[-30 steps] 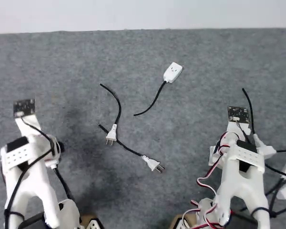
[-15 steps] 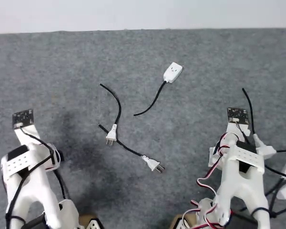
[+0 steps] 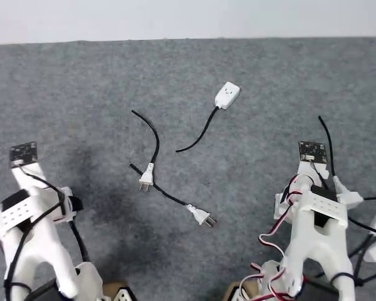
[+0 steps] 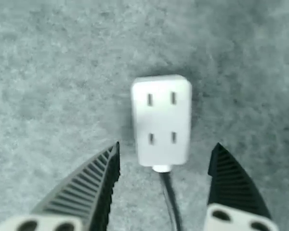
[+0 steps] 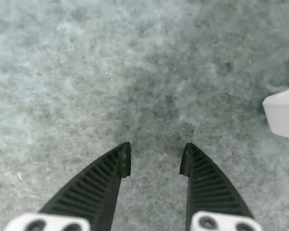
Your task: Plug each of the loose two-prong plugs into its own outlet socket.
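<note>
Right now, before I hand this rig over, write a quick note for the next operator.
Left claw: open over an outlet.
Right claw: open over bare carpet.
Left plug and right plug lie loose mid-table; a far outlet sits beyond them.
Done: one plug in an outlet beside the right arm.
Left: both loose plugs.

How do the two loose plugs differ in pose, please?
The left plug points its prongs toward the near edge; the right plug points them rightward. The left plug's cord curves toward the far edge; the right plug's cord runs leftward past the left plug. Both are white, black-corded.
</note>
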You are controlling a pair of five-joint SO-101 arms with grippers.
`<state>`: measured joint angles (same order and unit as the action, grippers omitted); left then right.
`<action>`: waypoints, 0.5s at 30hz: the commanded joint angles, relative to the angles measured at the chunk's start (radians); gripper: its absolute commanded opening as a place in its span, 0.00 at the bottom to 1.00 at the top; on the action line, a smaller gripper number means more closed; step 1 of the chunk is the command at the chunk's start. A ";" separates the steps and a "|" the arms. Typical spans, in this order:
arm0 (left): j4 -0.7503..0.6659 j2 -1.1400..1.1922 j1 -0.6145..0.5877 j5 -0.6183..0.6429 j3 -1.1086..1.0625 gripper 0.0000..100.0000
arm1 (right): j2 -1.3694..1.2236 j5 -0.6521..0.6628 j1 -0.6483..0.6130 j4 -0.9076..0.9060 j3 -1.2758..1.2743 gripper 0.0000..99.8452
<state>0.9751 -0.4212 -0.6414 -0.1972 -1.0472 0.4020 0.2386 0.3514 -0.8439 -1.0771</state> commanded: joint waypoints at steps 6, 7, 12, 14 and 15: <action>-0.095 -0.005 0.187 0.049 -0.058 0.18 | 0.035 0.009 -0.008 0.010 0.006 0.17; -0.097 -0.005 0.187 0.063 -0.058 0.17 | 0.035 0.009 -0.008 0.008 0.006 0.17; -0.091 -0.005 0.187 0.066 -0.064 0.14 | 0.035 0.009 0.010 0.007 0.006 0.17; -0.089 -0.005 0.196 0.066 -0.064 0.12 | 0.035 0.009 0.010 0.007 0.006 0.17; -0.087 -0.005 0.212 0.066 -0.064 0.10 | 0.035 0.009 0.012 0.007 0.006 0.17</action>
<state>0.9045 -0.4212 -0.4618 -0.1465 -1.1116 0.4020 0.2386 0.3514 -0.8439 -1.0771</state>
